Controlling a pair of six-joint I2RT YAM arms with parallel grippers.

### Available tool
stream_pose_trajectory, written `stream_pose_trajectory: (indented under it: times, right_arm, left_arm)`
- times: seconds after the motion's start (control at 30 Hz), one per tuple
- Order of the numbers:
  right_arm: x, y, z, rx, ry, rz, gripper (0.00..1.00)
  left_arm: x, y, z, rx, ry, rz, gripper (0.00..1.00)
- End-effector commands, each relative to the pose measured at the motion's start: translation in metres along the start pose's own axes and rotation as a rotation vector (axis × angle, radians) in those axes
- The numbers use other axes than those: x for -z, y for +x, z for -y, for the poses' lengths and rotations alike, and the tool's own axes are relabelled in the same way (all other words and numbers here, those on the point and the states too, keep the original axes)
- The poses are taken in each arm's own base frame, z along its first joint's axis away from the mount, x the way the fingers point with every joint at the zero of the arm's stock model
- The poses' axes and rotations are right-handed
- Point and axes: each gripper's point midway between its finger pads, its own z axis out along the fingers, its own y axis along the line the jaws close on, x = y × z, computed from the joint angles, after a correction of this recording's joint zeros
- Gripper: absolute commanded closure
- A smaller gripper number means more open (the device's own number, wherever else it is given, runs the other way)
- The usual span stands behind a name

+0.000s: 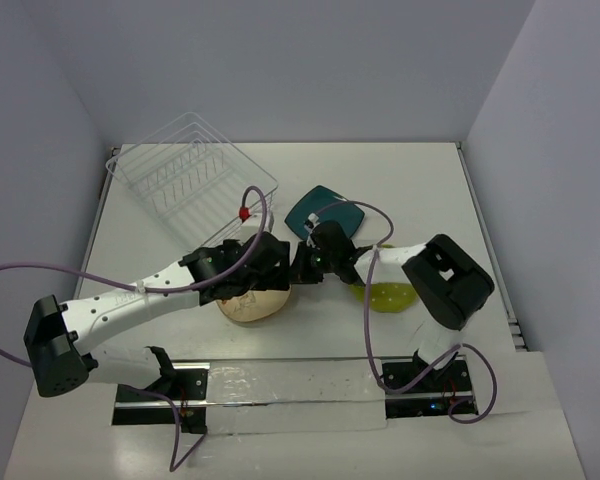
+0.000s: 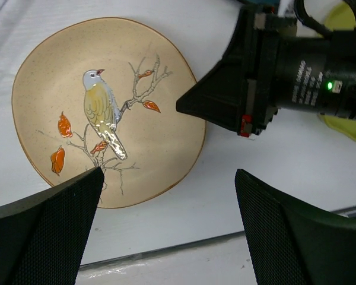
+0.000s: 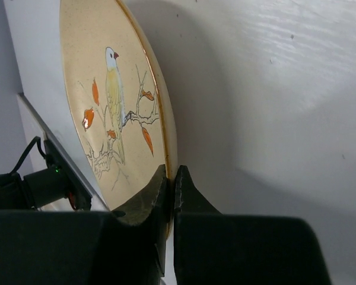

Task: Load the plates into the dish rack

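Note:
The round cream plate (image 1: pixel 250 304) with a bird and orange-red leaves lies on the table at centre front. My right gripper (image 3: pixel 171 174) is shut on its rim, one finger above and one below; the plate (image 3: pixel 110 89) fills the left of that view. My left gripper (image 2: pixel 168 178) is open and empty, hovering over the plate's near edge (image 2: pixel 107 107), facing the right gripper (image 2: pixel 240 98). The dark teal plate (image 1: pixel 325 212) lies behind the grippers. The yellow-green plate (image 1: pixel 390 294) lies under the right arm. The wire dish rack (image 1: pixel 190 172) stands at the back left, with no plate in it.
A strip of clear tape or plastic (image 1: pixel 280 385) runs along the table's front edge between the arm bases. Purple cables (image 1: pixel 370 215) loop over both arms. Grey walls close the table in on the left, right and back.

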Motion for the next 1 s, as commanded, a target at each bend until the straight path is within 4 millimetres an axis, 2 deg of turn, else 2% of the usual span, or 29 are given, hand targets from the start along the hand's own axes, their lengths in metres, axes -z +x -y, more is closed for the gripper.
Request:
stream_pose_trajectory:
  times: [0.0, 0.07, 0.1, 0.13, 0.17, 0.2, 0.3, 0.43, 0.73, 0.97]
  right_arm:
    - [0.028, -0.013, -0.005, 0.018, 0.108, 0.027, 1.00]
    - [0.036, -0.014, -0.011, 0.006, 0.109, 0.010, 1.00]
    - [0.041, -0.017, -0.020, 0.002, 0.100, -0.004, 1.00]
    - [0.044, -0.011, -0.017, -0.007, 0.109, -0.035, 1.00]
    - [0.048, -0.016, -0.025, -0.005, 0.100, -0.041, 1.00]
    - [0.054, -0.012, -0.024, -0.013, 0.126, -0.078, 1.00]
    - [0.067, -0.018, -0.034, 0.000, 0.155, -0.105, 1.00]
    - [0.086, -0.024, -0.039, 0.023, 0.210, -0.114, 1.00]
    - [0.112, -0.009, -0.060, 0.036, 0.107, -0.219, 1.00]
    - [0.131, -0.015, -0.077, 0.059, 0.073, -0.202, 1.00]
  left_arm:
    - [0.004, 0.009, 0.042, -0.143, 0.155, 0.007, 0.01]
    - [0.005, 0.019, 0.052, -0.210, 0.182, -0.004, 0.01]
    - [0.008, 0.030, 0.061, -0.261, 0.205, -0.012, 0.01]
    - [0.006, 0.032, 0.061, -0.266, 0.199, -0.013, 0.01]
    - [0.009, 0.041, 0.067, -0.314, 0.212, -0.014, 0.01]
    - [0.007, 0.045, 0.067, -0.342, 0.193, -0.004, 0.01]
    - [-0.001, 0.064, 0.072, -0.424, 0.170, -0.018, 0.01]
    - [-0.015, 0.084, 0.077, -0.489, 0.144, -0.053, 0.01]
    - [-0.035, 0.087, 0.064, -0.502, 0.024, -0.024, 0.01]
    - [-0.041, 0.086, 0.081, -0.525, 0.058, -0.007, 0.11]
